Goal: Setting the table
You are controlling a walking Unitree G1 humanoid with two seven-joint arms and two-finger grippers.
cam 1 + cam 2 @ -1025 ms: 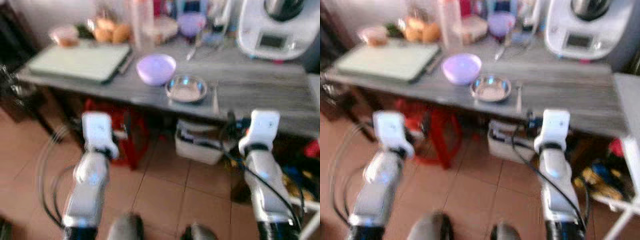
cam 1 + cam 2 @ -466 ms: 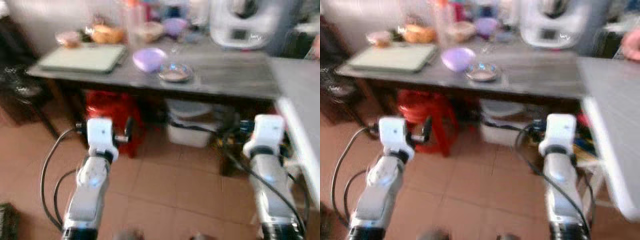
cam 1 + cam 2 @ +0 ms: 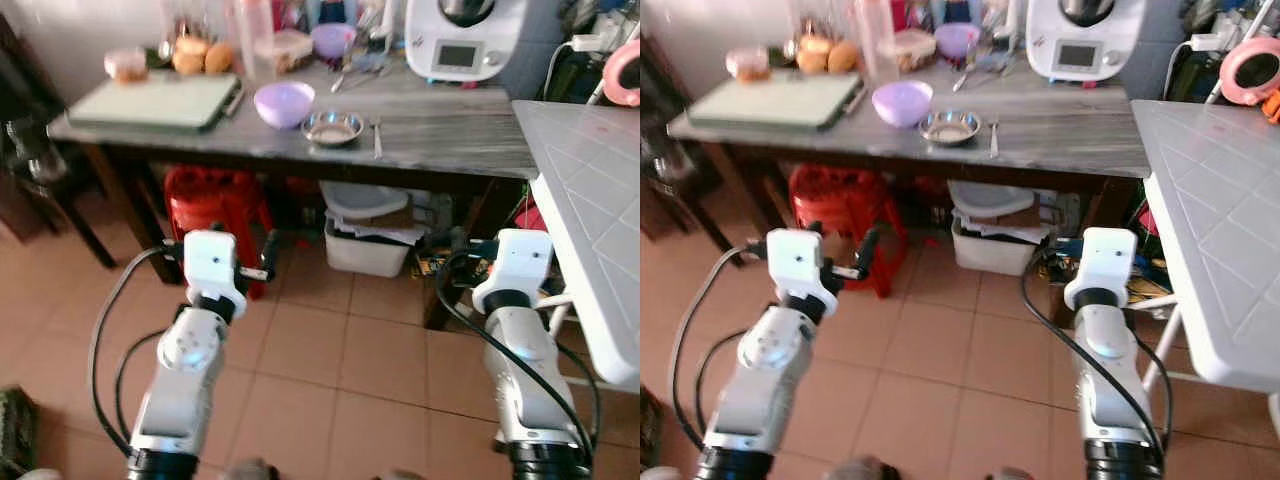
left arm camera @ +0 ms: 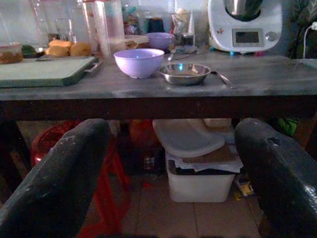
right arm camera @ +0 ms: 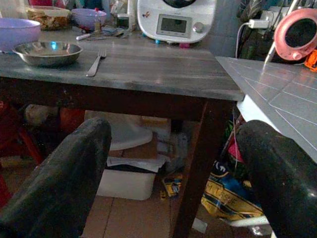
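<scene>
The robot stands on a tiled floor (image 3: pixel 330 370), well back from a long grey table (image 3: pixel 450 125). Both arms are raised in front of it, over the floor and short of the table edge.

The left gripper (image 4: pixel 168 163) has its fingers (image 4: pixel 59 173) spread wide and holds nothing. In the left wrist view, the table top lies far beyond the fingers, with a steel bowl (image 4: pixel 185 73) almost straight ahead at 12 o'clock and a lilac bowl (image 4: pixel 139 61) just beside it, toward 11 o'clock. A fork (image 4: pixel 223 78) lies just past the steel bowl on the other side, toward 1 o'clock.

The right gripper (image 5: pixel 173 168) is also wide open and empty. In the right wrist view, the steel bowl (image 5: pixel 48 52) and fork (image 5: pixel 96 62) sit far off at about 10 and 11 o'clock from it.

In the head views, the lilac bowl (image 3: pixel 284 102), steel bowl (image 3: pixel 333 126) and fork (image 3: pixel 377 135) lie in a row near the table's near edge, at roughly 1 to 2 o'clock from the left arm and 11 o'clock from the right arm. A green board (image 3: pixel 155 100) lies at the table's left end, and a white kitchen machine (image 3: pixel 463 38) stands at the back. A red stool (image 3: pixel 215 200) and a white bin (image 3: pixel 368 245) sit under the table. A white table (image 3: pixel 590 200) stands at 2 o'clock.
</scene>
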